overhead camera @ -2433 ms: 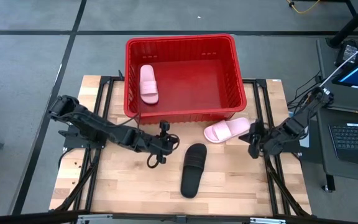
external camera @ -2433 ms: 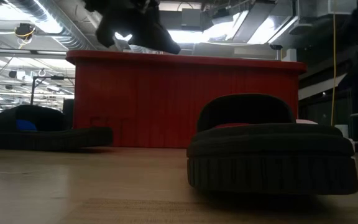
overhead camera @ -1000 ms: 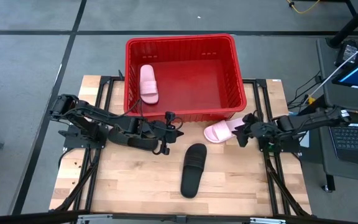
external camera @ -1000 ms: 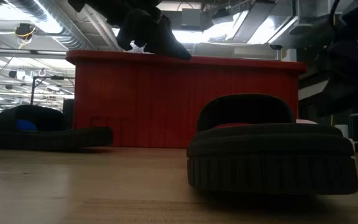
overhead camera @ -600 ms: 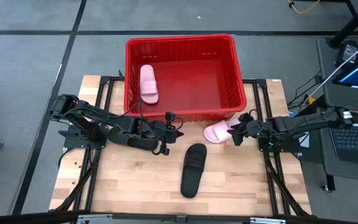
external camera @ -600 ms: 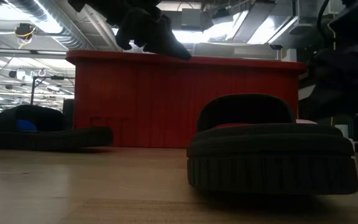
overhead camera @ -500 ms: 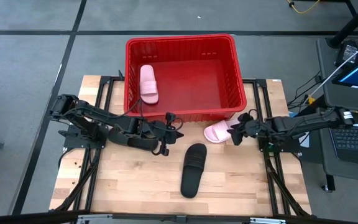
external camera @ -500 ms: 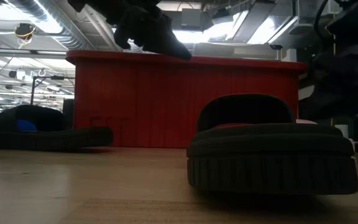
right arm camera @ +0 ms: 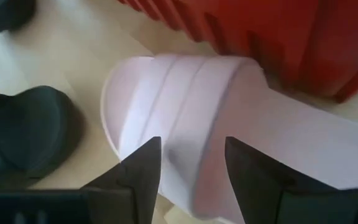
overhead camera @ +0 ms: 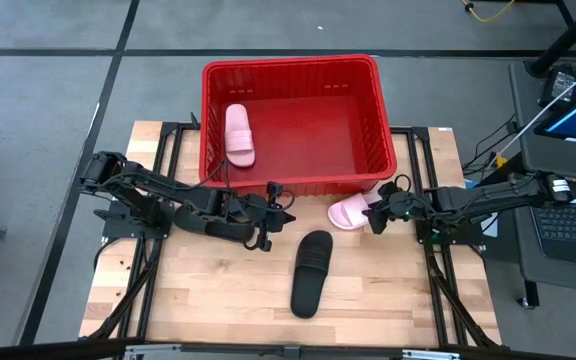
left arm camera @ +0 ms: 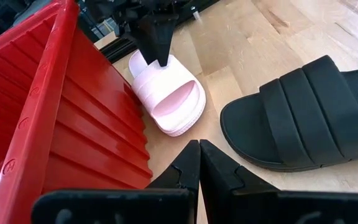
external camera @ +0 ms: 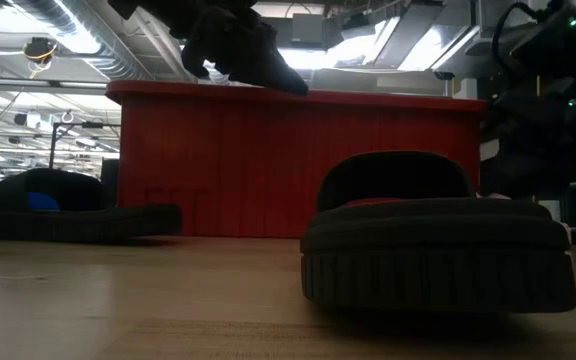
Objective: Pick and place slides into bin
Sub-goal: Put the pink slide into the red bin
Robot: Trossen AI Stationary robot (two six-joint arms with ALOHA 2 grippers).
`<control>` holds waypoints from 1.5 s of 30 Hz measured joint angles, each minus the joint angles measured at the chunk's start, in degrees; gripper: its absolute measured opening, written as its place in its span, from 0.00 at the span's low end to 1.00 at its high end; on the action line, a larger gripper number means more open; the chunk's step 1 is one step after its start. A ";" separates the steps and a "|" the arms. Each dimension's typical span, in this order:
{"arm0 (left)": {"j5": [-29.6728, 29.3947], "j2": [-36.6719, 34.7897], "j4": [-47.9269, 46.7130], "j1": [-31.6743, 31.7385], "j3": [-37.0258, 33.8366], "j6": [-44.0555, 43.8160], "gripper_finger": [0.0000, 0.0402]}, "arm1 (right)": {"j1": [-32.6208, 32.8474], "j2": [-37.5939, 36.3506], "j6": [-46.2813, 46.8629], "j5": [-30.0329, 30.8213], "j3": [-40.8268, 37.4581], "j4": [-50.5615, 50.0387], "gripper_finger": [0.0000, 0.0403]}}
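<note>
The red bin (overhead camera: 293, 70) stands at the table's far middle with one pale pink slide (overhead camera: 239, 133) lying inside it. A second pink slide (overhead camera: 351, 212) lies sole down on the table by the bin's near right corner. A black slide (overhead camera: 311, 272) lies nearer the front edge, and another black slide (external camera: 68, 215) shows at the left in the low view. My right gripper (overhead camera: 378, 210) is open, its fingers (right arm camera: 143, 169) standing over the pink slide's strap (right arm camera: 197, 93). My left gripper (left arm camera: 199, 155) is shut and holds nothing, raised beside the bin's near wall (left arm camera: 73, 124). My right gripper comes at the pink slide on the table slanting down from the table's right side, its open fingers on either side of the strap. Whether the fingers touch the slide I cannot tell.
A laptop (overhead camera: 568, 222) and a screen stand off the table's right edge. Black frame rails (overhead camera: 158, 170) run along both sides of the table. Bare wood (overhead camera: 198, 295) lies at the near left.
My right gripper has moved toward the table's left edge, closing in on the pink slide by the bin, and has opened. The slides have kept still, and my left arm has shifted a little.
</note>
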 joint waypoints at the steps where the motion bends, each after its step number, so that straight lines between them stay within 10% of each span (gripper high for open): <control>1: 0.00 0.00 0.01 -0.20 0.00 0.03 0.01 | -0.23 0.44 0.01 0.00 0.00 0.01 0.44; 15: 0.09 0.00 -0.02 -1.20 0.00 0.07 0.02 | -0.63 7.63 0.82 -4.12 0.06 6.54 0.42; 24: 0.07 0.00 0.00 -1.20 0.00 0.09 0.01 | -0.60 10.29 -0.37 -4.53 0.15 7.93 0.04; 45: -0.59 0.00 0.04 -1.20 0.00 0.18 0.00 | 1.97 2.54 0.53 -4.96 5.56 -0.37 0.03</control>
